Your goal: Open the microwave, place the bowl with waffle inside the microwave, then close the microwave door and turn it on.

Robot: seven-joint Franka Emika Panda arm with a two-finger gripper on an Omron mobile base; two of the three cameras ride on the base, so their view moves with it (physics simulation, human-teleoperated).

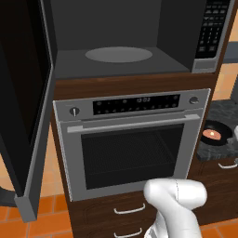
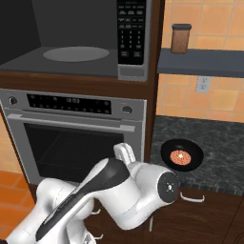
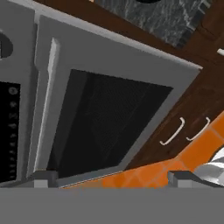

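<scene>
The microwave (image 1: 125, 42) stands open, its matte grey cavity and flat round turntable (image 1: 118, 54) bare, and the microwave door (image 1: 25, 102), a dark glass panel in a silver-grey frame, is swung wide to the left. The glossy black bowl (image 2: 182, 155) holding the orange-brown waffle (image 2: 180, 157) sits on the speckled dark stone counter (image 2: 214, 143) right of the brushed-steel oven (image 1: 130, 144). In the hand view the gripper (image 3: 111, 178) faces the oven's window, its dark tips well apart and holding nothing.
</scene>
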